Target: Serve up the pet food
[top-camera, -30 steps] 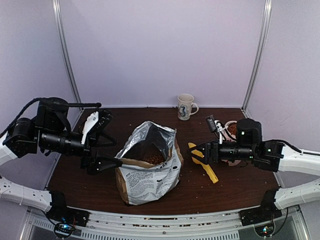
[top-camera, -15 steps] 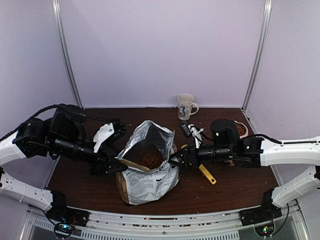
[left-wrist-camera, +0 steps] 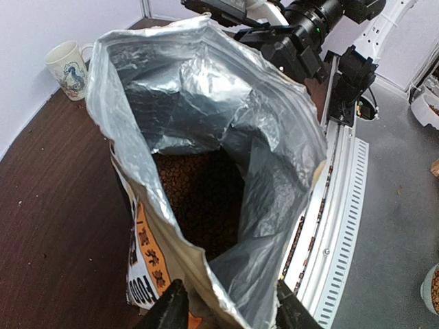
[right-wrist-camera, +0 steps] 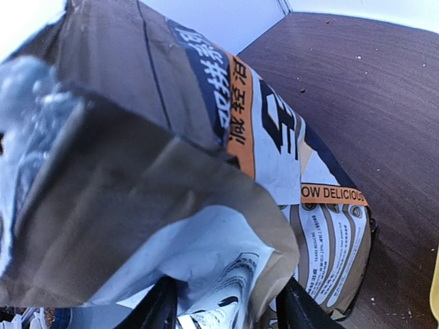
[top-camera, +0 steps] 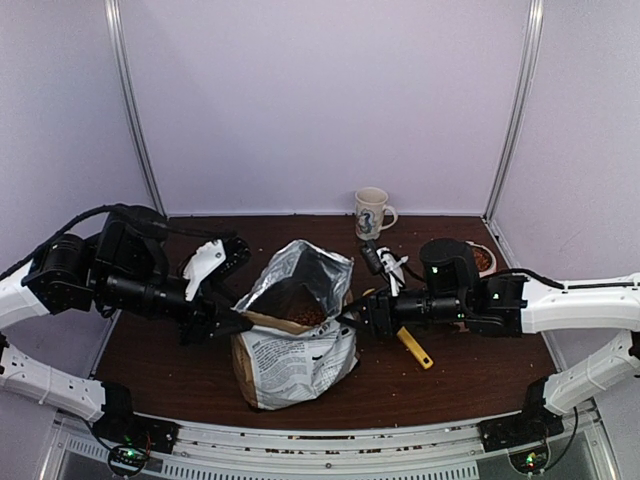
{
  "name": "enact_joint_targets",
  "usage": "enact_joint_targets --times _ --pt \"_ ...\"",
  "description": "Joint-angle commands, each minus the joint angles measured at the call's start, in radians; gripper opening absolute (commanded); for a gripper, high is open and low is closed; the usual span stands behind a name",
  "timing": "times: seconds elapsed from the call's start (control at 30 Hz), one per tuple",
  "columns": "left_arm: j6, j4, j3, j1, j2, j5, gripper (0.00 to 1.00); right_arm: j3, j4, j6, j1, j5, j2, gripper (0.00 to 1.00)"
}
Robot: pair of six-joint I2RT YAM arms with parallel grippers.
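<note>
Kraft-brown bag (top-camera: 300,355) stands upright with its mouth open at mid-tabletop (top-camera: 470,375); the pet food (left-wrist-camera: 199,199) lies heaped inside it. Left tool (top-camera: 236,324) straddles the bag's left rim, right tool (top-camera: 348,322) its right rim. Neither clamps the rim yet.
</note>
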Motion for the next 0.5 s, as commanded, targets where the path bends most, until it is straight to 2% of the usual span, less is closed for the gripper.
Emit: enact_joint_targets --times 0.0,0.13,0.27,0.47 --pt "0.000 0.070 0.020 -0.004 -0.028 0.001 0.44 -0.024 -0.021 0.005 -0.001 0.055 -0.044 0.54" --pt "-0.006 0.087 0.015 -0.004 -0.031 0.015 0.42 -0.048 -0.021 0.020 -0.016 0.063 -0.101 0.57" --pt "-0.007 0.087 0.011 -0.004 -0.025 0.021 0.38 -0.064 -0.041 0.011 -0.027 0.086 -0.117 0.56" --pt "-0.005 0.084 -0.003 -0.004 -0.012 0.027 0.46 -0.034 -0.044 0.000 -0.026 0.041 -0.052 0.50"
